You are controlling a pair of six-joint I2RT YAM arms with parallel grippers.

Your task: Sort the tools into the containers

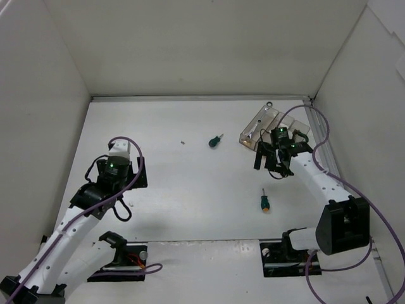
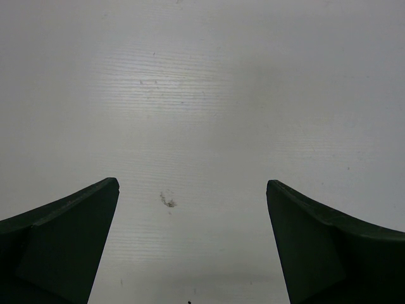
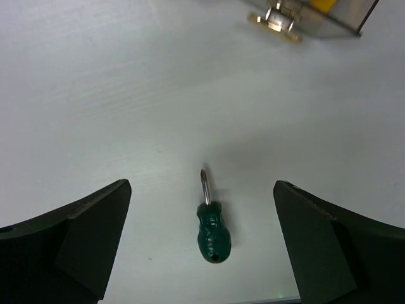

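The right gripper (image 1: 266, 166) hangs spread and empty over a stubby green-handled screwdriver (image 3: 211, 233) lying near the row of clear smoky plastic bins (image 1: 248, 135), so I think it must next descend and pinch the handle, while the left gripper (image 2: 193, 183) waits spread.

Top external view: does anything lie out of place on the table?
Yes: one stubby green-handled screwdriver lies loose left of the joined clear plastic bins, a second green-handled screwdriver lower in the view; both unsorted.
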